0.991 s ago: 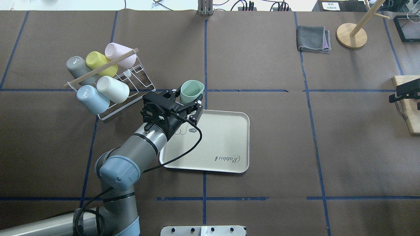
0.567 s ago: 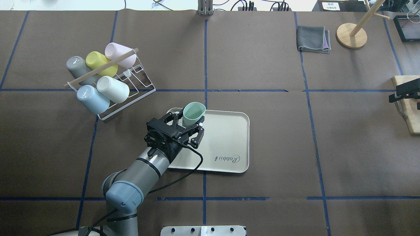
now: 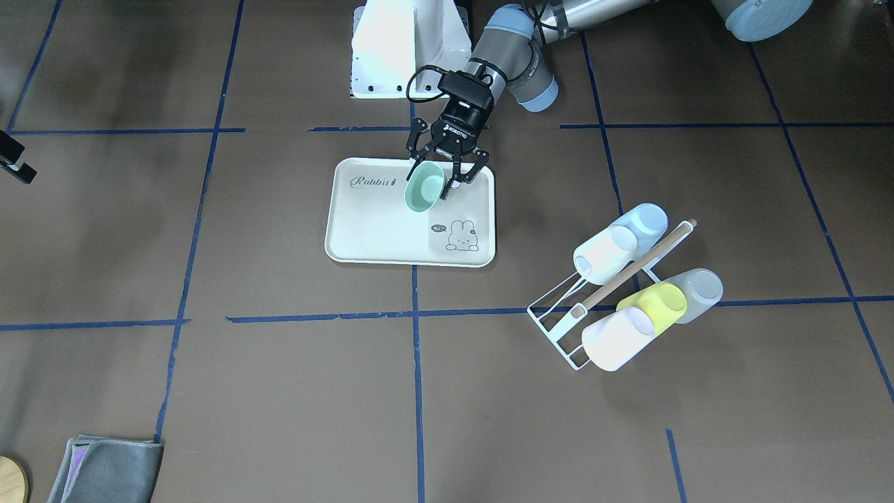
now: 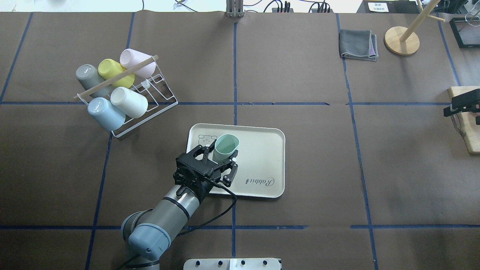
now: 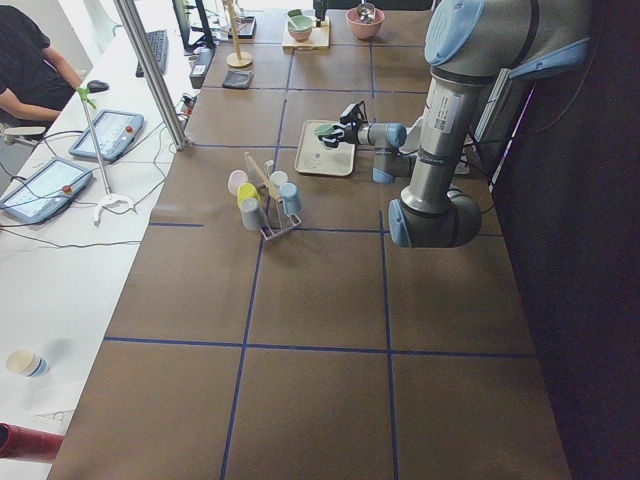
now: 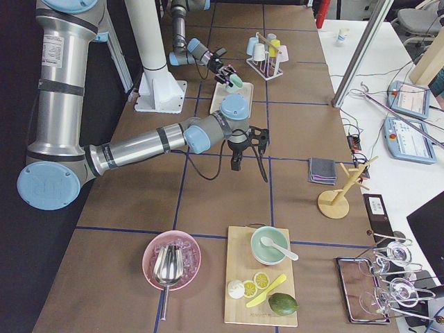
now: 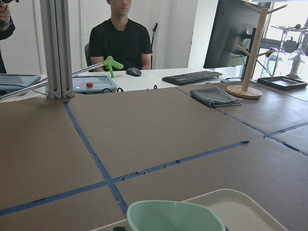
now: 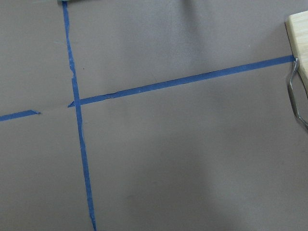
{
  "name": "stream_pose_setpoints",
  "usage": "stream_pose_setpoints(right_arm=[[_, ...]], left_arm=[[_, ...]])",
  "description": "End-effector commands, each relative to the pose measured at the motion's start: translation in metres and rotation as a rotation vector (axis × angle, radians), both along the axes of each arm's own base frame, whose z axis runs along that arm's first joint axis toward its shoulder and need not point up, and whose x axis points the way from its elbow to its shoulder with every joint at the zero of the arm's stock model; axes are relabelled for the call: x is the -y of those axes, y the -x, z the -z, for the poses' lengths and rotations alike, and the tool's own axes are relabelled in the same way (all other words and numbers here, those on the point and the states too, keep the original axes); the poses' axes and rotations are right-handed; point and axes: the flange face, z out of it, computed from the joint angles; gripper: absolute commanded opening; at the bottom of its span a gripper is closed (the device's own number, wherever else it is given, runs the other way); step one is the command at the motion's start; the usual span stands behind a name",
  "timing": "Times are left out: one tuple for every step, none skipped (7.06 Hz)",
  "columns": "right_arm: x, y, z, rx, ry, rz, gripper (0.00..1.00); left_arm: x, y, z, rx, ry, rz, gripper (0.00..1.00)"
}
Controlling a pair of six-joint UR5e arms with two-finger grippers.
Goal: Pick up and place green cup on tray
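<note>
The mint-green cup (image 4: 226, 146) is held tilted in my left gripper (image 4: 224, 155), whose fingers are shut on its sides. It hangs over the near-left part of the cream "Rabbit" tray (image 4: 258, 150). I cannot tell if its base touches the tray. In the front-facing view the cup (image 3: 424, 188) shows its open mouth over the tray (image 3: 377, 230). In the left wrist view the cup's rim (image 7: 173, 216) fills the bottom, with the tray (image 7: 240, 204) beneath. My right gripper (image 4: 462, 105) is far off at the right table edge; it is open.
A white wire rack (image 4: 150, 101) with grey, yellow-green, pink, cream and pale blue cups lies at the left behind the tray. A folded grey cloth (image 4: 358, 44) and a wooden stand (image 4: 402, 40) sit far right. A wooden board (image 4: 467, 123) lies under the right gripper.
My left gripper has carried the green cup back toward the robot, from just beyond the tray's far-left edge to over the tray. The right arm has barely moved.
</note>
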Motion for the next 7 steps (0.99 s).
stream_pose_setpoints(right_arm=[[0.001,0.001,-0.002,-0.001,0.005,0.0,1.0],[0.002,0.001,-0.002,-0.001,0.003,0.0,1.0],[0.001,0.001,-0.003,-0.002,0.006,0.0,1.0],[0.002,0.001,-0.003,-0.001,0.005,0.0,1.0],[0.002,0.001,-0.004,-0.002,0.006,0.0,1.0],[0.002,0.001,-0.009,-0.006,0.014,0.001,1.0],[0.002,-0.001,-0.014,-0.012,0.002,0.015,1.0]], left_arm=[[0.0,-0.005,0.003,0.0,0.001,0.004,0.55],[0.0,-0.006,0.003,0.001,0.001,0.001,0.55],[0.0,-0.009,0.009,-0.005,0.0,-0.004,0.55],[0.0,-0.016,0.011,0.0,0.0,-0.005,0.56],[0.0,-0.019,0.008,0.007,0.001,-0.007,0.59],[0.001,-0.023,0.01,0.009,0.002,-0.006,0.6],[0.002,-0.024,0.013,0.003,0.002,-0.006,0.61]])
